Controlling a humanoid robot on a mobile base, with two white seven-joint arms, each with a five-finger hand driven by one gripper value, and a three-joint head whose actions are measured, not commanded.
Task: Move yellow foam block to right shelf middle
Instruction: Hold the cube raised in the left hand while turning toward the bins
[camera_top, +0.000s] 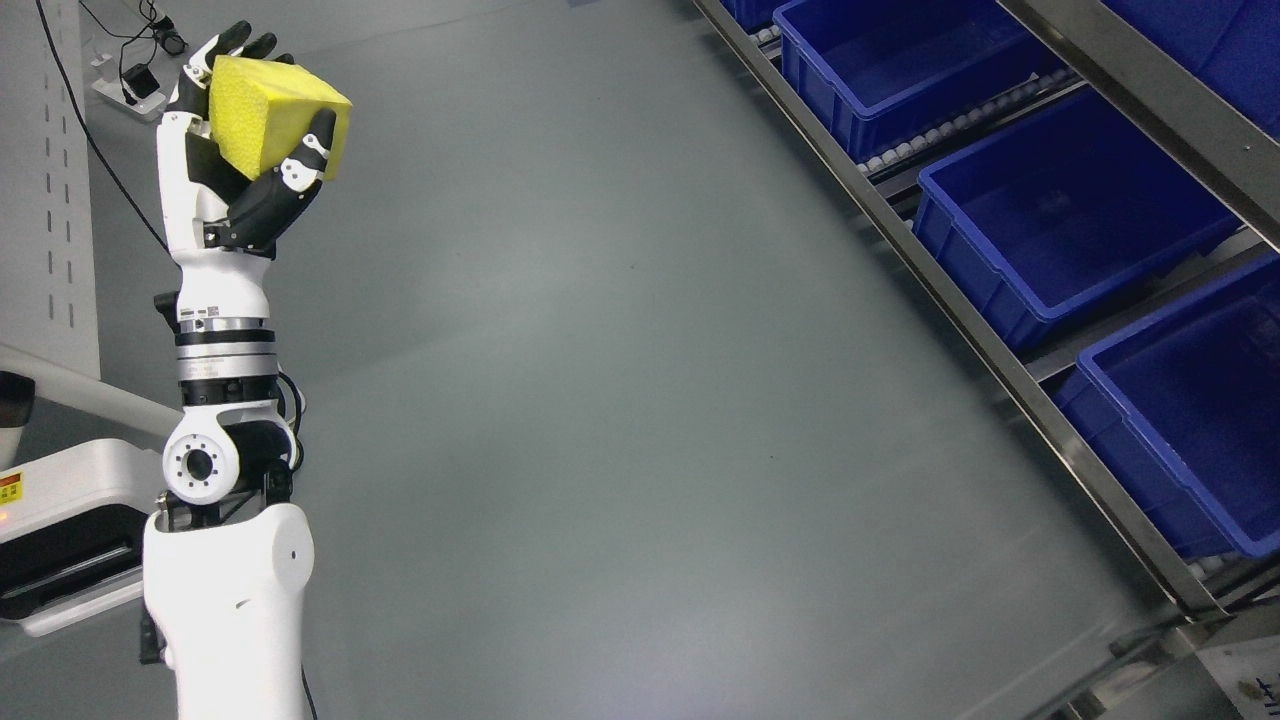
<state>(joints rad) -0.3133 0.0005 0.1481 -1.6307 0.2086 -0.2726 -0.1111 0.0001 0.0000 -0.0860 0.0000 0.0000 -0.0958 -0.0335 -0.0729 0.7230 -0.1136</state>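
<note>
My left hand is raised at the upper left, its arm coming up from the bottom left. Its fingers are curled around a yellow foam block, held well above the grey floor. The shelf runs along the right side, with blue bins on roller rails. The middle blue bin stands far to the right of the block and holds nothing I can see. My right arm is out of view.
More blue bins sit on the shelf, one at the upper right and one at the lower right. A white and black machine and a perforated white panel stand at the left. Cables and a power strip lie at the top left.
</note>
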